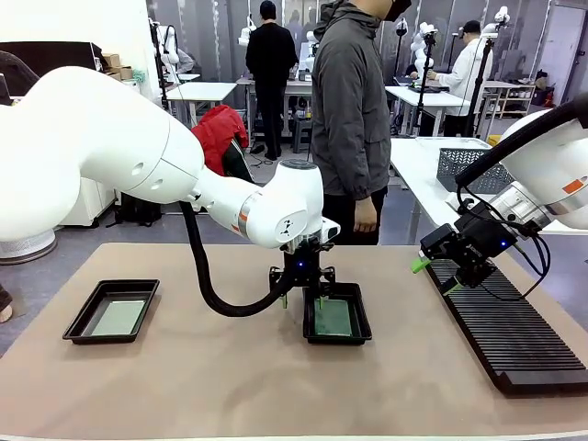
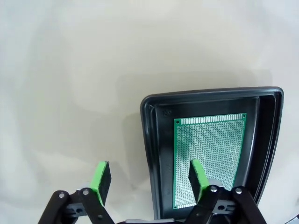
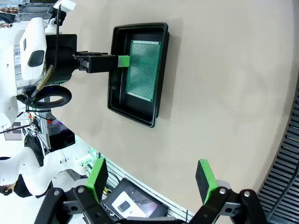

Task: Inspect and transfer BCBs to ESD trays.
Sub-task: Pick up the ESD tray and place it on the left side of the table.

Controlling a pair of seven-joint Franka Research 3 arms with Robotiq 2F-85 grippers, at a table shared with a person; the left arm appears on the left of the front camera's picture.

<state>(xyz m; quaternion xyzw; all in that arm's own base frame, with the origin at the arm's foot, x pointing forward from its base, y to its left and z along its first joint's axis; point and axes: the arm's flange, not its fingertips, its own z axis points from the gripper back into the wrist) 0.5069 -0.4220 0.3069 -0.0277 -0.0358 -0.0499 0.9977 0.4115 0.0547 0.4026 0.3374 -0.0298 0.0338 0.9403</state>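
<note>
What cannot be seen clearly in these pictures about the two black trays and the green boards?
- Front view: the left gripper hides the far rim of the middle black plastic tray.
- Left wrist view: a finger covers part of the flat green circuit board; contact unclear.
- Front view: the pale board in the left tray is too small for detail.

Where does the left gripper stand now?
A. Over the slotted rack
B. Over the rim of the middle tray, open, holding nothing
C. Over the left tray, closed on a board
B: the left gripper straddles the middle ESD tray's rim, pads apart, with the BCB lying flat inside.
</note>
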